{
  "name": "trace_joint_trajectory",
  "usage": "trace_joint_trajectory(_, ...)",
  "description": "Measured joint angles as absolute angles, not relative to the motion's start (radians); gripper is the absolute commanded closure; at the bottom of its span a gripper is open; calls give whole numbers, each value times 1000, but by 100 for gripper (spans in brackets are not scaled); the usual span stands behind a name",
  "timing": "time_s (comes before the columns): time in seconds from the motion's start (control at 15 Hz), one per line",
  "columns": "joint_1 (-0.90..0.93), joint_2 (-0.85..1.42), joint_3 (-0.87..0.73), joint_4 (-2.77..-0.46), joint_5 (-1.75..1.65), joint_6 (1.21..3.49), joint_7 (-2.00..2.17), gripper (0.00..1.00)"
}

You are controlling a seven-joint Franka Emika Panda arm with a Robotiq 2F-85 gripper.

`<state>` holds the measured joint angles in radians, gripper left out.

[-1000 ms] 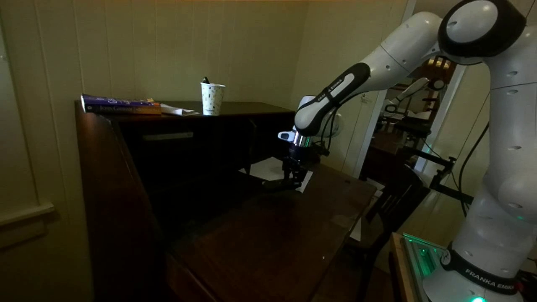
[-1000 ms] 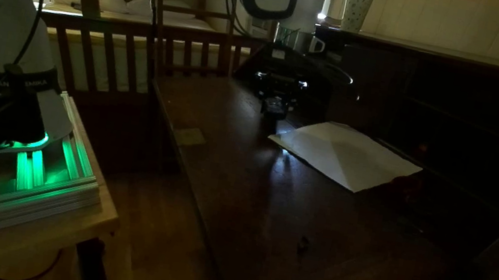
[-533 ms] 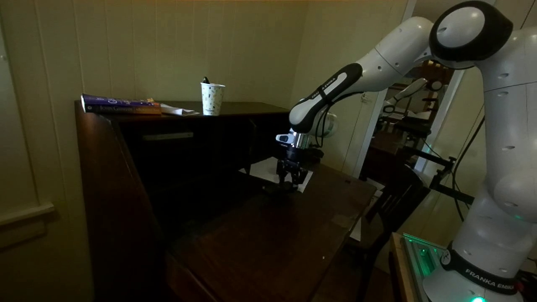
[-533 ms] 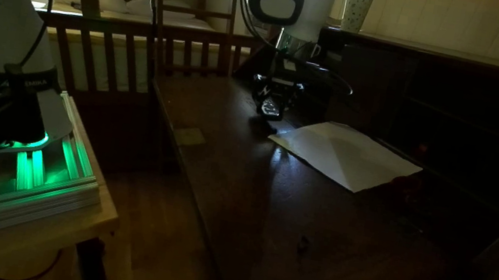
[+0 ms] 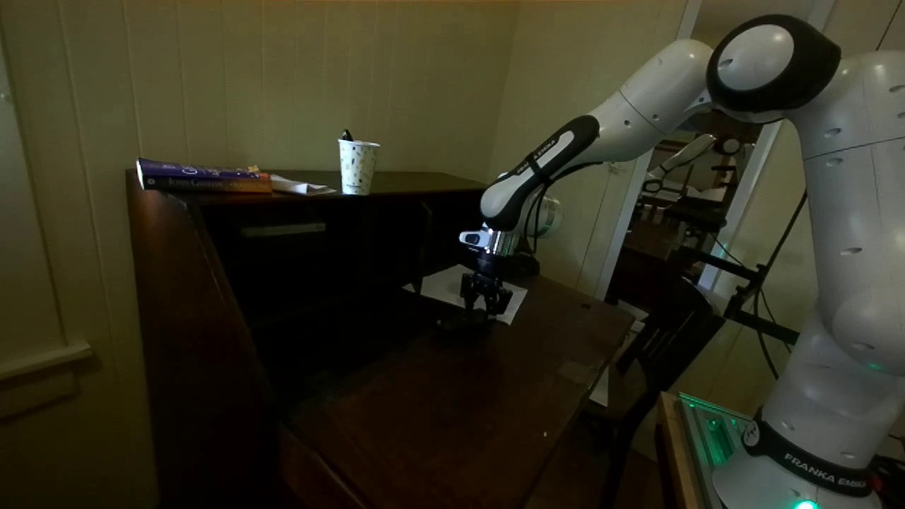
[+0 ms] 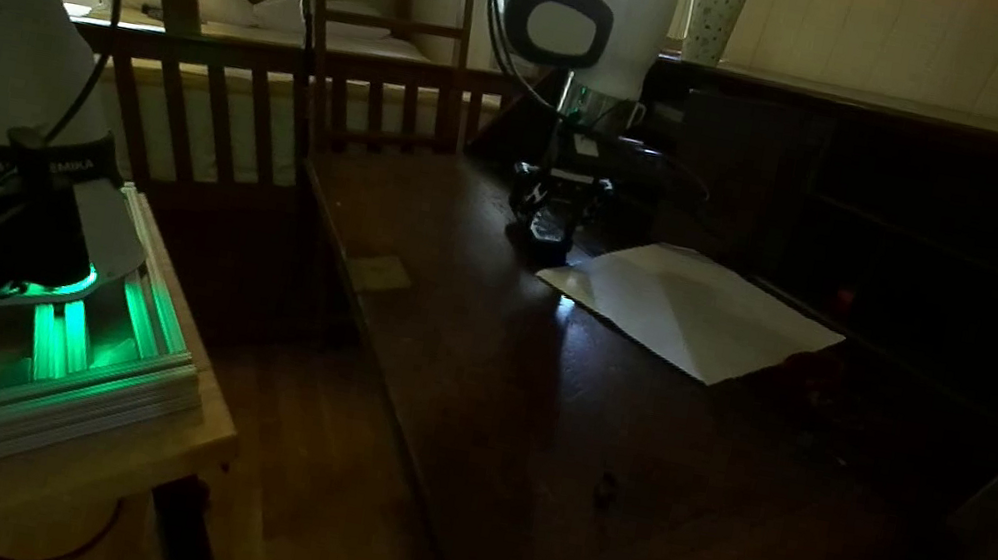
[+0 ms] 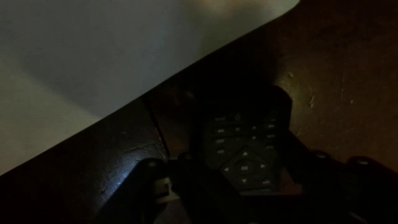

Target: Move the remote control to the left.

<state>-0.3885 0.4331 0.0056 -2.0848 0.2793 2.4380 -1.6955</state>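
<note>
The remote control (image 7: 244,137) is black with pale button marks and an OK pad. In the wrist view it lies between the two fingers of my gripper (image 7: 239,152), with a reddish strip of desk showing between its lower right side and the right finger. In an exterior view my gripper (image 5: 483,309) has its fingers spread low over the desk, and the remote shows as a faint dark bar (image 5: 459,324) under them. In an exterior view my gripper (image 6: 551,230) is dark, and the remote under it is hard to make out. Contact with the fingers cannot be told.
A white paper sheet (image 6: 696,313) lies on the dark desk (image 6: 484,369) beside the gripper. The desk's dark shelves (image 5: 318,261) rise behind. A white cup (image 5: 357,168) and a book (image 5: 205,177) stand on the top. A small dark item (image 6: 606,491) lies near the front.
In an exterior view my gripper has moved slightly left, and its fingers are as far apart as a second ago. The dark bar under them appears slightly lower and further left.
</note>
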Motion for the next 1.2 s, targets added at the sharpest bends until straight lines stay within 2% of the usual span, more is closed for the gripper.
trace_joint_trajectory(0.07, -388, 437, 6, -2081, 279, 2438, -1696, 8)
trace_joint_trajectory(0.13, -387, 438, 7, -2078, 279, 2438, -1696, 2)
trace_joint_trajectory(0.47, -380, 400, -12, -2060, 274, 2387, -1633, 0)
trace_joint_trajectory(0.87, -372, 154, -148, -2075, 256, 2304, -1403, 0)
trace_joint_trajectory(1.2, -382, -59, -290, -2096, 108, 2239, -1174, 0)
